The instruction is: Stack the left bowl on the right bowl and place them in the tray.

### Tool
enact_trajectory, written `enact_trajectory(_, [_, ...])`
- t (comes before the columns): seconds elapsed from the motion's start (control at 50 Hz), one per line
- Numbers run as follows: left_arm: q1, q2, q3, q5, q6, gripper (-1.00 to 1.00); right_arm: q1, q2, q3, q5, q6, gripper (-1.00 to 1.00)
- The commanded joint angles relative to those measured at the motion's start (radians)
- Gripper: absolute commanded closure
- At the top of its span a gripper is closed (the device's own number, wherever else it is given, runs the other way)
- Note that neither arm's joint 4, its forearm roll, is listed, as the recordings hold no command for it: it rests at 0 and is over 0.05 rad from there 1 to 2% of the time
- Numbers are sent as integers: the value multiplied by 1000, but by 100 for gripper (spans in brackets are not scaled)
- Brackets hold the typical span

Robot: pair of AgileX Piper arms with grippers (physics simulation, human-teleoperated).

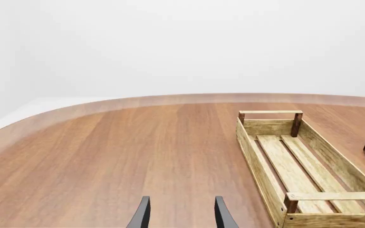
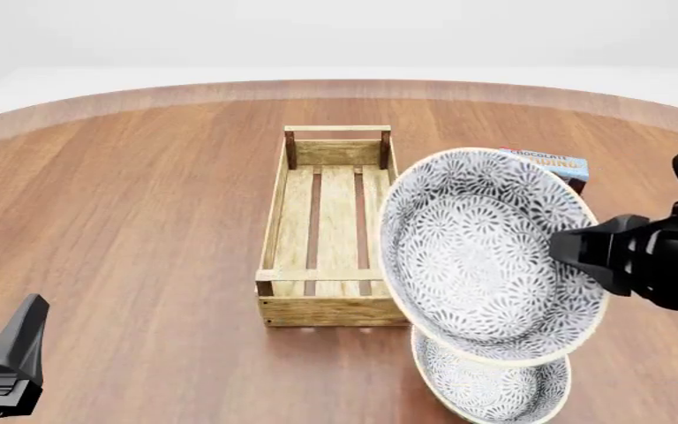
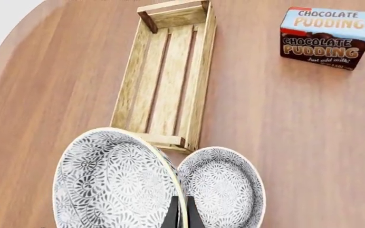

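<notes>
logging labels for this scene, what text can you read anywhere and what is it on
"CHOCOLATE PUDDING": top face of the pudding box, right wrist view.
"CHOCOLATE PUDDING": repeated on the box's dark front face.
"just add milk!": small script under it, only just legible.
A smaller line beneath that is too small to read.
Front view: only "CHOCOLATE" shows on the box above the lifted bowl.
The tray and both bowls carry no text.

A broad round counter (image 2: 139, 194) of reddish-brown wood with a paler rim, set against plain white surroundings under soft, even light.

Patterned bowl (image 2: 480, 252) held tilted above second bowl (image 2: 493, 384) — beside seemingly empty tray (image 2: 327, 309).
</notes>
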Motion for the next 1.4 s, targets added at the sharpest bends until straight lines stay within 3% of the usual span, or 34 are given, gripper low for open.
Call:
enact_trajectory(0.02, [0,0,0,0,0,-100,-69,-25,-9,63,-22,100])
enact_trajectory(0.36, [0,0,0,0,0,-100,-57,0,124,56,28,100])
enact_trajectory(0.62, [0,0,0,0,0,-100,-144,24,103,83,-3,100])
enact_trajectory(1.4, [0,0,0,0,0,-100,-195,150,216,-67,1,100])
